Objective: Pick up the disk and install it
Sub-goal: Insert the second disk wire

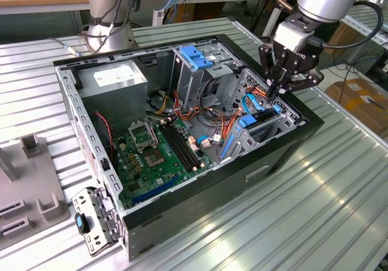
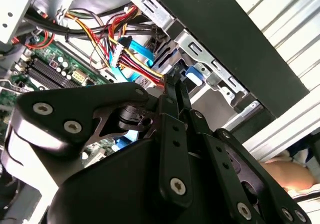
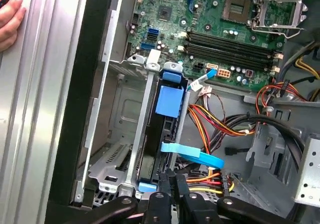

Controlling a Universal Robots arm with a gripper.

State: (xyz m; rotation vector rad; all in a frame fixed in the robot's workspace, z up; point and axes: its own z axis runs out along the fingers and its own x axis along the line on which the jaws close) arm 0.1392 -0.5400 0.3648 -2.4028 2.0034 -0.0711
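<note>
Disk (image 1: 257, 125) sits on edge in its bay at the right of the exterior view, inside the case (image 1: 285, 147), with the gripper (image 1: 280, 91) at its top end. In the first wrist view, lower centre, narrow fingers (image 3: 172, 184) pinch its edge. Pressing straight along the bay rails should seat it cleanly.

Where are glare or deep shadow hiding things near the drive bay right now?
In the first wrist view, the case wall beside the bay reads near-black, while the disk in its slot sits in shade under a bright blue tab. In the second wrist view, the gripper body is dark against a glaring ribbed table. In the exterior view, lighting is even.
</note>
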